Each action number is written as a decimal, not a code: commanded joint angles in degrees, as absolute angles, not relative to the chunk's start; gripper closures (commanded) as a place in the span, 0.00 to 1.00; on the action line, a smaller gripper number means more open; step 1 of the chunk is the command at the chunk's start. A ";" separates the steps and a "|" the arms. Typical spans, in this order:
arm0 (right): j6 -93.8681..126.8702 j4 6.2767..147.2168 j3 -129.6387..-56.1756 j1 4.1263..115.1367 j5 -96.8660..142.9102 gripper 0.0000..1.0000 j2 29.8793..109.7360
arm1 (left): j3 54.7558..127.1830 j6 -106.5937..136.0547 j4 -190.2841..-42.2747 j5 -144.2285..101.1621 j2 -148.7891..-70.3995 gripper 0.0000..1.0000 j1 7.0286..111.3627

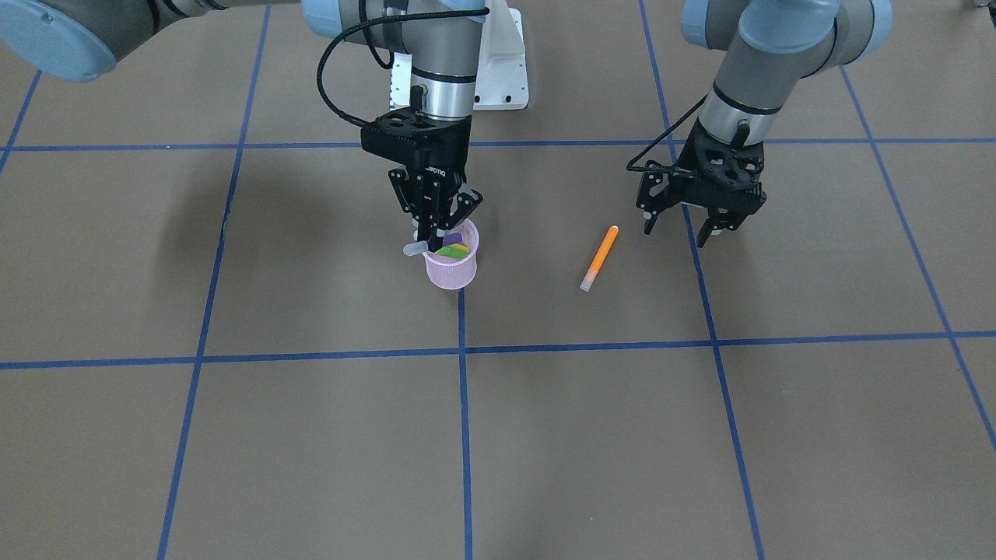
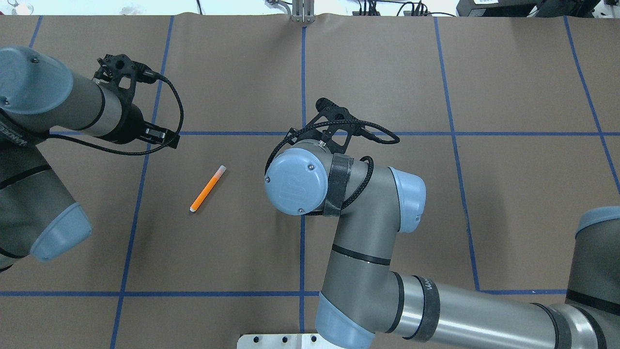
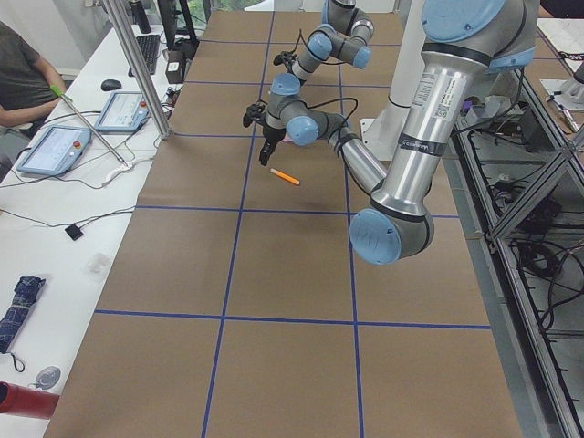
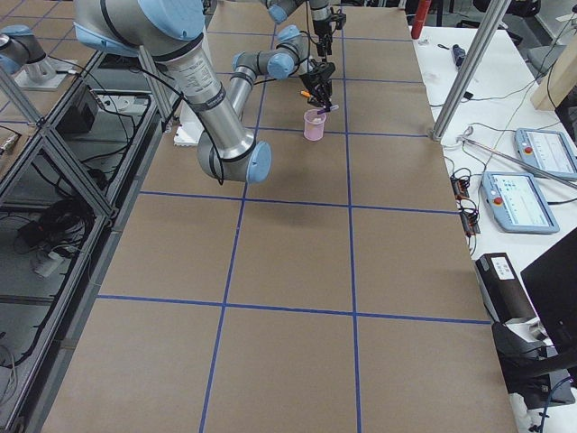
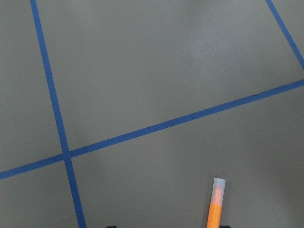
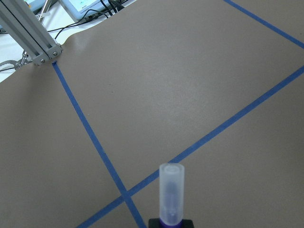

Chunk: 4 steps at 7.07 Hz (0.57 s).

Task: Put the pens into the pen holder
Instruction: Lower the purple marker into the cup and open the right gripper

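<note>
Robotics lab; tape-gridded table; teach pendants; aluminium framing

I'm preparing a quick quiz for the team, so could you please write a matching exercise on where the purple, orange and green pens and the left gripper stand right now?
Things: 1 purple pen; 2 orange pen; 3 green pen; 4 left gripper.
States: A lying flat on the table; B inside the pen holder; C open, holding nothing; D clamped in the right gripper, over the pen holder.
Pairs: 1-D, 2-A, 3-B, 4-C.
</note>
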<state>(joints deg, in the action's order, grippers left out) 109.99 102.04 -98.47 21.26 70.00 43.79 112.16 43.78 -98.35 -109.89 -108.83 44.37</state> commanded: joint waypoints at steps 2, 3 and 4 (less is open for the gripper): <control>110.04 102.22 -98.18 19.60 68.12 0.65 43.77 | 111.62 43.77 -98.35 -109.86 -108.81 0.22 44.38; 109.87 102.13 -98.00 19.60 68.12 0.01 43.86 | 111.45 43.86 -98.35 -109.86 -108.81 0.21 44.38; 109.25 102.13 -98.61 19.69 68.64 0.00 43.77 | 111.10 43.94 -97.83 -109.95 -109.24 0.21 44.47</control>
<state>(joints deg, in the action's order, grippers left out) 109.79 102.15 -98.23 19.66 68.27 43.84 111.46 43.86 -98.23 -109.88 -108.91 44.41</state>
